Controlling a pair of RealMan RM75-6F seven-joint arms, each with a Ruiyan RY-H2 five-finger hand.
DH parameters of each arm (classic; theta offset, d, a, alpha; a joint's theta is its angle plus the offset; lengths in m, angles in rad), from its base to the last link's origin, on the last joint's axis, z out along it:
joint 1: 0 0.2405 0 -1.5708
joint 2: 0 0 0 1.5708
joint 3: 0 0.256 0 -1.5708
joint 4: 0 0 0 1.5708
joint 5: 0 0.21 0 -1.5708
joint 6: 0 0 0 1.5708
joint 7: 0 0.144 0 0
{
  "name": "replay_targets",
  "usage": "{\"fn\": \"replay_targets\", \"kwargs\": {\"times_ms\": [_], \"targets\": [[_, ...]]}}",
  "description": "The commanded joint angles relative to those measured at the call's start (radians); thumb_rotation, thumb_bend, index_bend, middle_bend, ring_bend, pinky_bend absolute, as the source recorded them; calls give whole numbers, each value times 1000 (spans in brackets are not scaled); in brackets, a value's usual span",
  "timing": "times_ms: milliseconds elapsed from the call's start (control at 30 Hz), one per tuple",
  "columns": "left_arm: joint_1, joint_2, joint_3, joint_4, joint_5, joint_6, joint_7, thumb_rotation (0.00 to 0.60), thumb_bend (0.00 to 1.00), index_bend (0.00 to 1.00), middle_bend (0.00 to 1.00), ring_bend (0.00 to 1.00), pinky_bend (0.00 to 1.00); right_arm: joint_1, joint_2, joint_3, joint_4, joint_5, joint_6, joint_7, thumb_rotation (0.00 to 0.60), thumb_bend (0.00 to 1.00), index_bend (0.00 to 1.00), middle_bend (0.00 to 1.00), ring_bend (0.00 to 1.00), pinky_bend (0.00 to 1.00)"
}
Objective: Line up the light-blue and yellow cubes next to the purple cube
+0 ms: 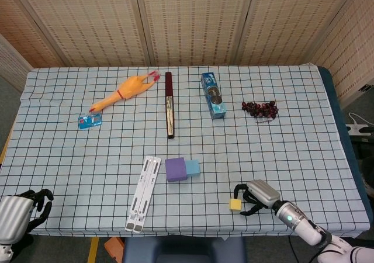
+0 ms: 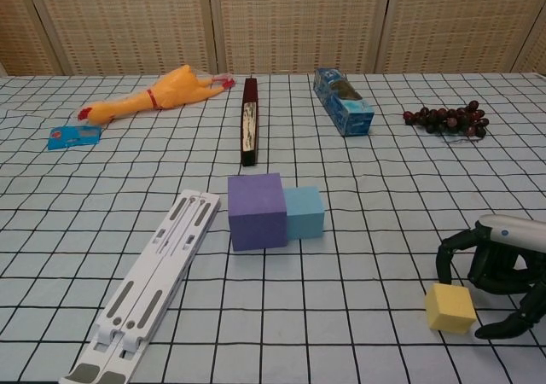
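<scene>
The light-blue cube (image 2: 304,212) already touched the purple cube (image 2: 256,210), so the right hand (image 2: 497,273), fingers spread around the yellow cube (image 2: 450,307) near the right, needed to grab it.

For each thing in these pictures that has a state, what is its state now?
Yellow cube: on the table, apart from the row, not lifted.
Light-blue cube: touching the purple cube.
Right hand: fingers curled around the yellow cube; grip unclear.
Left hand: at the table edge, holding nothing.
</scene>
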Motion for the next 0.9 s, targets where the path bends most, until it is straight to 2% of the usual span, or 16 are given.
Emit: {"fn": "replay_targets", "kwargs": {"times_ms": [33, 400, 900], "targets": [[0, 0, 0, -1, 0, -1, 0, 600, 467, 522, 709, 637, 843, -2, -4, 3, 5, 6, 5, -5, 600, 0, 531, 928, 996, 1000], [0, 0, 1, -1, 2, -3, 3, 600, 466, 522, 709, 637, 843, -2, -16, 6, 21, 20, 12, -2, 600, 0, 575, 930, 998, 1000], [-1, 0, 2, -2, 6, -6, 7, 600, 466, 522, 709, 637, 843, 6, -47, 3, 47, 16, 16, 28, 600, 0, 516, 930, 998, 1000]]}}
